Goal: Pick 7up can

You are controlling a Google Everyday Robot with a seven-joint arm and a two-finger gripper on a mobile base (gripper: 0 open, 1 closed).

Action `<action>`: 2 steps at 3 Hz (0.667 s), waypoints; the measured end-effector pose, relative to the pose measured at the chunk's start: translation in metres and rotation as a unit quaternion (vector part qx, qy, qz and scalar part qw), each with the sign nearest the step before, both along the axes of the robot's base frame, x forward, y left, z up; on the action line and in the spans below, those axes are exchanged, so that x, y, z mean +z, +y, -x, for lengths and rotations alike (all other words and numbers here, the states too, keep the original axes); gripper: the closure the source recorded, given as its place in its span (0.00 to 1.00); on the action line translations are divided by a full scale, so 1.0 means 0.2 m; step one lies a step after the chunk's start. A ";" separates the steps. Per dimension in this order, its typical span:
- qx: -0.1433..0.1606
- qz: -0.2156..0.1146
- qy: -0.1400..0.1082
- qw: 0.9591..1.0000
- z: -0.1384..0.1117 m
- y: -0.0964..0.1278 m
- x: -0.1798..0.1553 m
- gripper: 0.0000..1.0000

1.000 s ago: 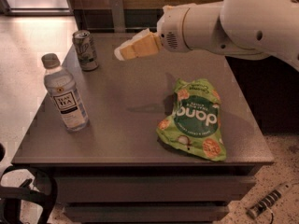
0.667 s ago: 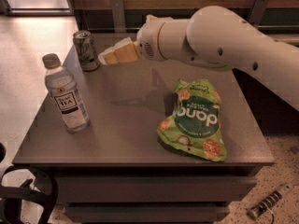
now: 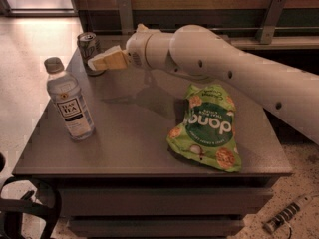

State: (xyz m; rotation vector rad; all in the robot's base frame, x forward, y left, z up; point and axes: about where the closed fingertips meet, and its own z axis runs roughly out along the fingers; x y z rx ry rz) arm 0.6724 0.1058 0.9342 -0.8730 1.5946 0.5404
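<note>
The 7up can [image 3: 88, 48] is seen standing upright at the far left corner of the grey table [image 3: 134, 148], well behind the clear bottle [image 3: 70, 103], which is placed near the left edge.

Compared with the frame from a second ago, the gripper [image 3: 95, 62] has been carried leftward and slightly lower across the table. It was then held over the middle of the far side, well apart from the can. Seven tenths of a second ago it was nearer, just to the can's right. Now its pale yellow tip is laid over the can's lower right side, so that part of the can is hidden. Whether contact is made cannot be told, and whether the gripper is wide, narrow or closed on anything cannot be told either. The white arm [image 3: 214, 63] is now stretched further across the table from the right, and its shadow is cast on the surface beneath it. The can, the bottle and the green snack bag [image 3: 209, 128] are found in the same places as before.

The can is short and slim, lower than the bottle. Its top is silvery, with a dark opening or tab faintly made out in the middle of the rim. Its side is printed in a dull green-grey with lighter markings that cannot be read.
</note>
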 end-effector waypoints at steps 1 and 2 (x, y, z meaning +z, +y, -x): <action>0.019 -0.023 0.012 0.999 -0.11 0.15 -0.08 0.00; 0.029 -0.035 0.019 0.999 -0.16 0.23 -0.13 0.00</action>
